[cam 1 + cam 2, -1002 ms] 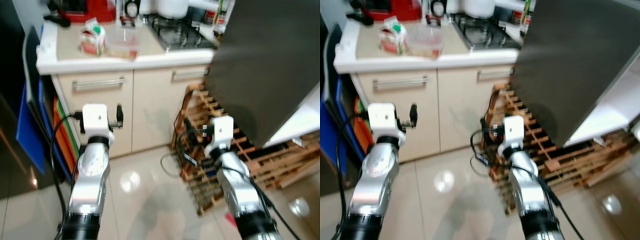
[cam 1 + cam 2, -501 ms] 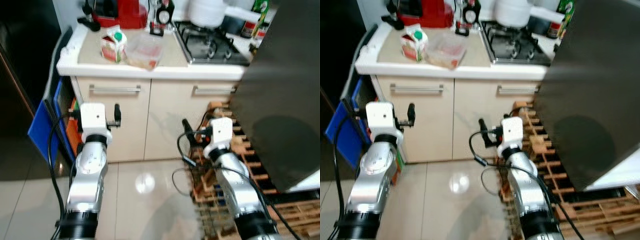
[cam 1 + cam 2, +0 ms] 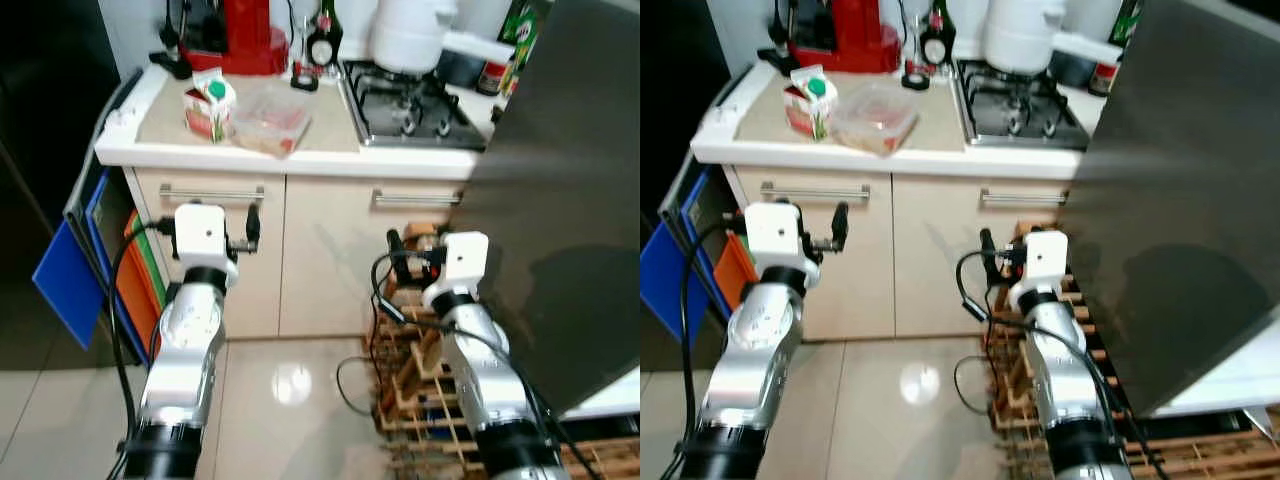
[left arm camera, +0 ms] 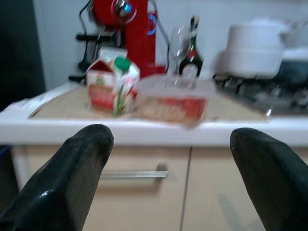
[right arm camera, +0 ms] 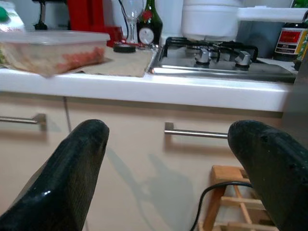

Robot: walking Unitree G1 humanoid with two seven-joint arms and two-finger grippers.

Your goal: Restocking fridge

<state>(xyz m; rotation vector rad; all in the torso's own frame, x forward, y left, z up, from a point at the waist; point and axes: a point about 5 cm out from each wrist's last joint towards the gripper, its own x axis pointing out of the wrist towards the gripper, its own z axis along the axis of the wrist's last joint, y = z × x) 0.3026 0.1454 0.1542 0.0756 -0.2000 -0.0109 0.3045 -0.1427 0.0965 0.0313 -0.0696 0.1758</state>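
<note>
A red-and-white carton with a green cap (image 3: pixel 210 108) stands on the white counter (image 3: pixel 300 160), beside a clear lidded food container (image 3: pixel 268 118). The wrist views show the carton (image 4: pixel 111 86) and the container (image 5: pixel 53 50) too. Both arms are raised in front of the cream cabinets, at about counter height and well short of those items. My left gripper (image 3: pixel 246 230) is open and empty, fingers (image 4: pixel 72 178) wide apart. My right gripper (image 3: pixel 398 250) is also open and empty. The dark grey fridge door (image 3: pixel 560 200) stands open at the right.
A wooden rack (image 3: pixel 420 385) with cables sits on the glossy floor under my right arm. Blue and orange boards (image 3: pixel 75 275) lean beside the counter's left end. A gas hob (image 3: pixel 410 100), white pot (image 3: pixel 410 35), red appliance (image 3: pixel 245 35) and bottle (image 3: pixel 322 40) line the back.
The camera has swung, so the counter now sits more squarely ahead and sharper. Both arms keep the same raised pose with fingers apart.
</note>
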